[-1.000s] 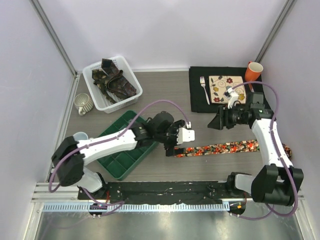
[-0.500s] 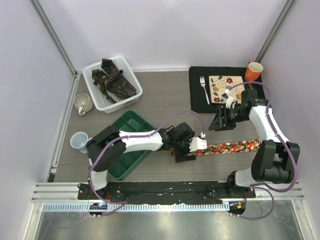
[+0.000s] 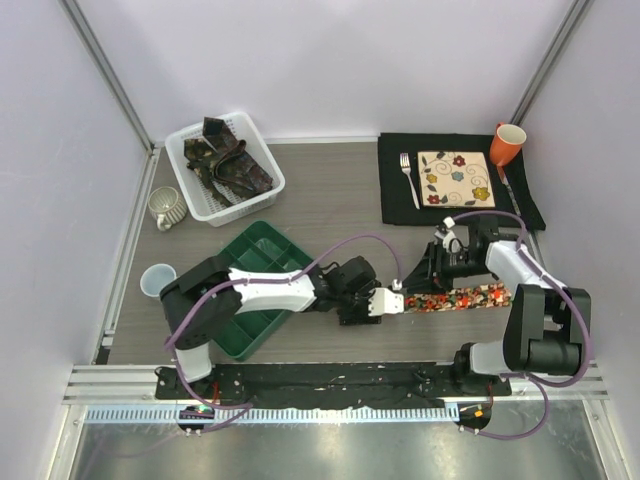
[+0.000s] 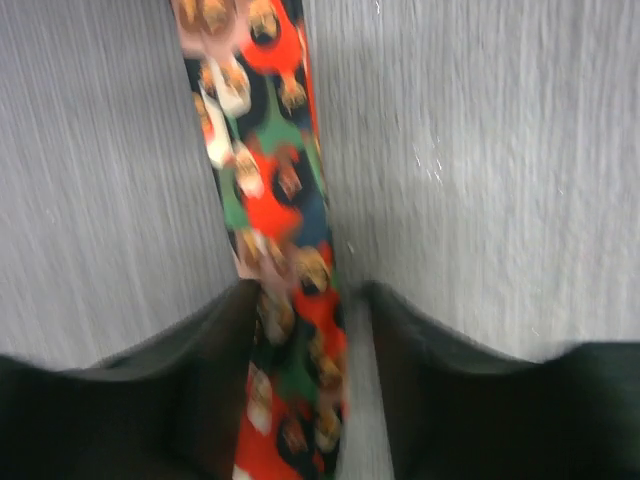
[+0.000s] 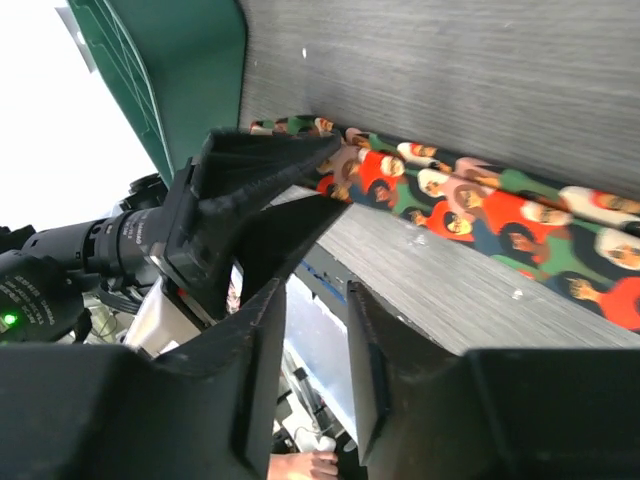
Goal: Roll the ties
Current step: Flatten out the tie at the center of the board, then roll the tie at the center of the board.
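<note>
Lying flat and unrolled, the floral tie (image 3: 460,297) stretches left to right across the grey table (image 3: 330,200), in front of the right arm's base; we see no turn in it, so we judge the roll is only starting; the left gripper (image 4: 310,292) sits at the tie's left end with its fingers (image 4: 215,340) astride the strip; one finger touches the fabric's edge and the other shows a sliver of table beside it, so we read the jaws as apart and not yet pinching; the right gripper (image 5: 315,310) hovers just beside that same end, its jaws a narrow slot with nothing between them. Next, we think, the left must close on the end and fold it over itself to seed a tight coil, while the right pins the strip further along so it does not drag; further off, the dark ties (image 3: 232,165) lie heaped in the white basket (image 3: 186,182) at the back left; the green tray (image 3: 262,248) lies under the left arm.
</note>
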